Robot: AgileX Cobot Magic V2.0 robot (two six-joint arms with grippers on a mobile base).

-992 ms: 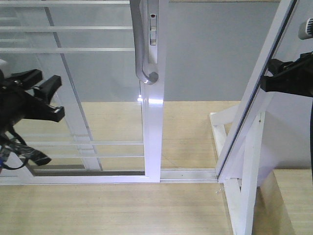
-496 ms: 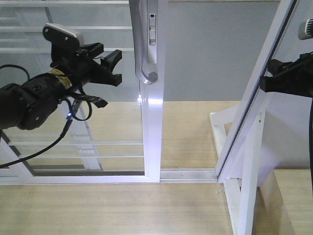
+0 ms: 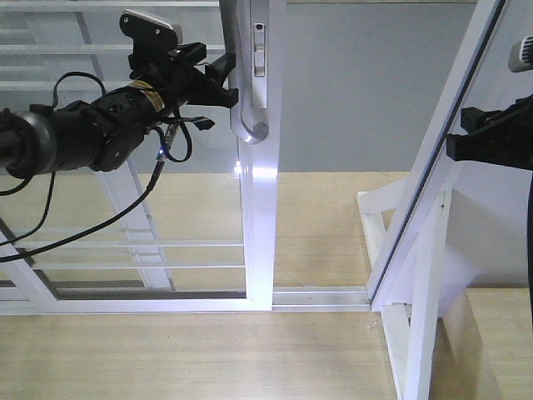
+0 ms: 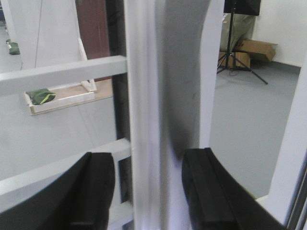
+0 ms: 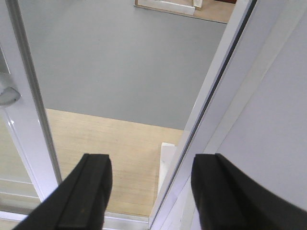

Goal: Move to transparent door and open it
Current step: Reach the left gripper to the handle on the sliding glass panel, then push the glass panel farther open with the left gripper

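Note:
The transparent door's white stile (image 3: pixel 261 225) stands at centre, with thin white bars (image 3: pixel 150 243) across its glass on the left. Its curved grey pull handle (image 3: pixel 241 100) is at the top. My left gripper (image 3: pixel 226 81) is open at the handle's left side. In the left wrist view the handle (image 4: pixel 148 110) runs upright between the two black fingers (image 4: pixel 98 191), and the gripper (image 4: pixel 149 191) is not closed on it. My right gripper (image 3: pixel 458 133) is open and empty at the right, by the slanted white frame post (image 3: pixel 433 167). It also shows in the right wrist view (image 5: pixel 153 191).
A second white-framed glass panel (image 3: pixel 125 192) stands behind the door on the left. The floor rail (image 3: pixel 321 296) runs to the post's white brace (image 3: pixel 416 333). Wooden flooring (image 3: pixel 325 225) and a grey floor (image 3: pixel 358 92) lie beyond. A tripod (image 4: pixel 235 43) and cardboard box (image 4: pixel 256 48) stand far off.
My left arm has moved forward, away from the camera, bringing its open jaws up to the door handle. The right gripper has barely moved.

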